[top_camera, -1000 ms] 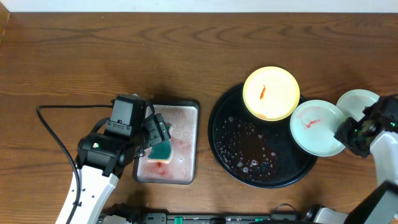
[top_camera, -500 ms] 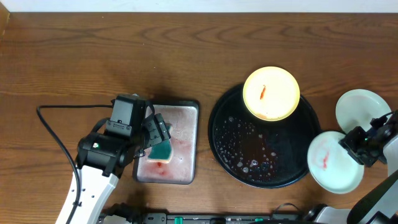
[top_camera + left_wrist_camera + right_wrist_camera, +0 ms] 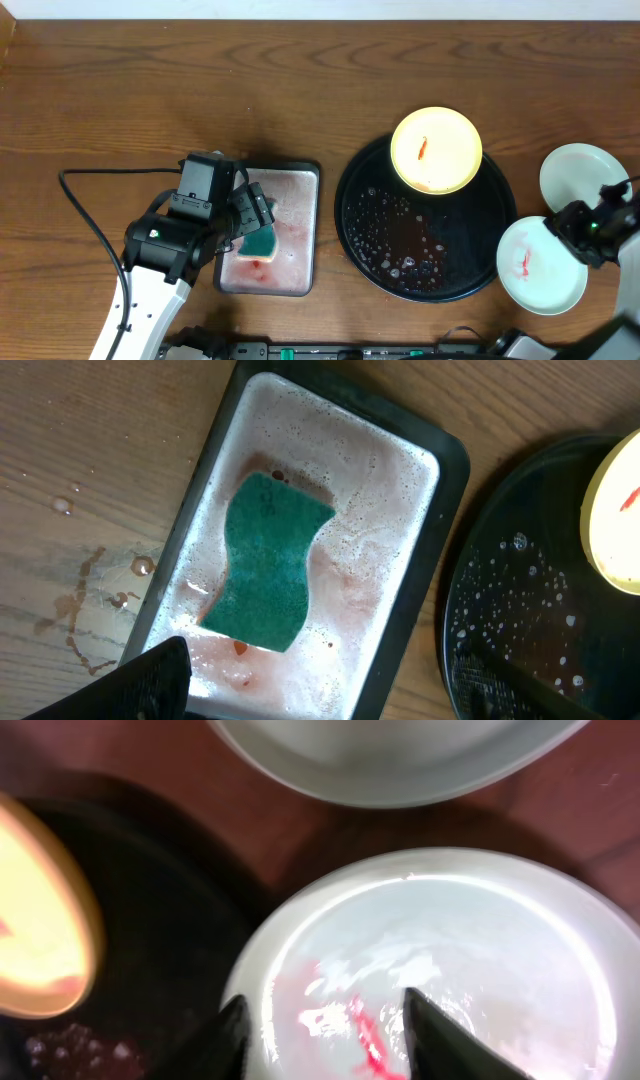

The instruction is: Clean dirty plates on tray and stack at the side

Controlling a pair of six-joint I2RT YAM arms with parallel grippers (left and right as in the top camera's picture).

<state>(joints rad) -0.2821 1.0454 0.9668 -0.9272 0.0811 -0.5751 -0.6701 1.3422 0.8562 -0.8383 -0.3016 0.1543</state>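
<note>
The black tray (image 3: 400, 250) sits right of centre, wet with droplets. A pale yellow plate (image 3: 436, 150) with a red smear rests on its far rim. A clean-looking mint plate (image 3: 580, 172) lies on the wood at the far right. My right gripper (image 3: 586, 233) has let go of a second mint plate (image 3: 535, 268) with a red smear, which overlaps the tray's right edge. In the right wrist view my gripper (image 3: 322, 1010) straddles this plate (image 3: 480, 950). My left gripper (image 3: 252, 215) is open over the teal sponge (image 3: 260, 240).
The sponge (image 3: 268, 560) lies in a small grey tray (image 3: 420, 590) of pink foamy water, left of the black tray (image 3: 520, 610). Water drops and a reddish stain mark the wood at its left. A black cable loops at the far left (image 3: 80, 200).
My right gripper has carried the smeared mint plate off the tray's right side, down and to the right. In the last half second it rose a little. The left arm has not moved.
</note>
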